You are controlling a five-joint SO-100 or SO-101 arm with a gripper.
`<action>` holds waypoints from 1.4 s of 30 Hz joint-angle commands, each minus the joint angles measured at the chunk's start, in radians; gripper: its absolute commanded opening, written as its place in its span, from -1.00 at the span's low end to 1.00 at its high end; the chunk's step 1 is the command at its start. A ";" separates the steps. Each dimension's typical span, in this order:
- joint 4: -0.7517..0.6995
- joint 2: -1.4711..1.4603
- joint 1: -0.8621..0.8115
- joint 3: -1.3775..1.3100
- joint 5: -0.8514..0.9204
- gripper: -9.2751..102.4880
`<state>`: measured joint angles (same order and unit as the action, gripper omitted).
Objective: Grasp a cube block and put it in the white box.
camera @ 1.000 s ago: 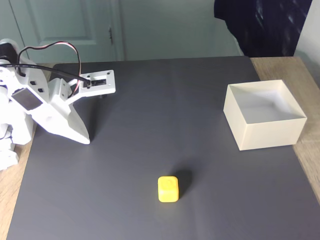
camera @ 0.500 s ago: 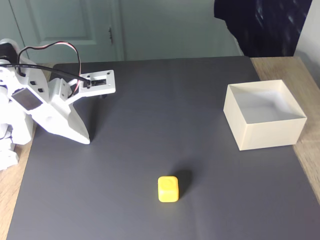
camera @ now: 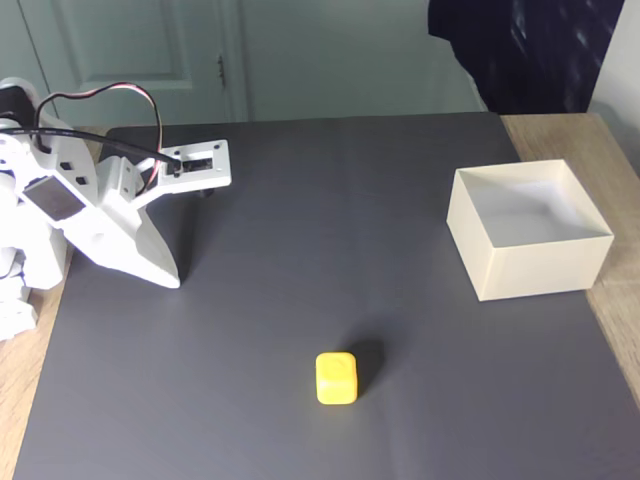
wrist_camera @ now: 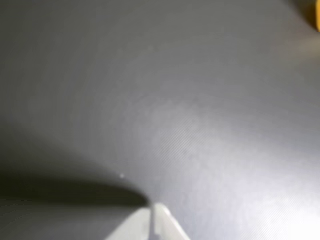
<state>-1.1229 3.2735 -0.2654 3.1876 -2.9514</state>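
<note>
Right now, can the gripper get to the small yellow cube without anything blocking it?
Probably yes. The gripper rests shut on the dark grey mat, and only bare mat lies between it and the small yellow cube.

The small bright yellow cube block [camera: 336, 378] with rounded edges sits flat on the dark grey mat, toward six o'clock in the fixed view, upright with one edge turned slightly toward the camera. The square cream-white box [camera: 540, 268], thin-walled and lidless, stands open and empty near three o'clock, well apart from the cube. In the wrist view a sliver of the cube [wrist_camera: 316, 19] shows at about two o'clock.
</note>
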 commanded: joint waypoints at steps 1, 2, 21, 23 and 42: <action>-0.005 0.008 -0.008 -0.003 0.008 -0.82; -0.005 0.008 -0.008 -0.003 0.008 -0.82; 0.063 0.008 0.051 -0.003 -0.103 -0.84; 0.083 0.008 0.051 -0.003 -0.100 -0.84; 0.265 -0.690 -0.143 -0.603 -0.337 -0.83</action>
<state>-0.8836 2.6569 -0.3804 2.6891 -3.2750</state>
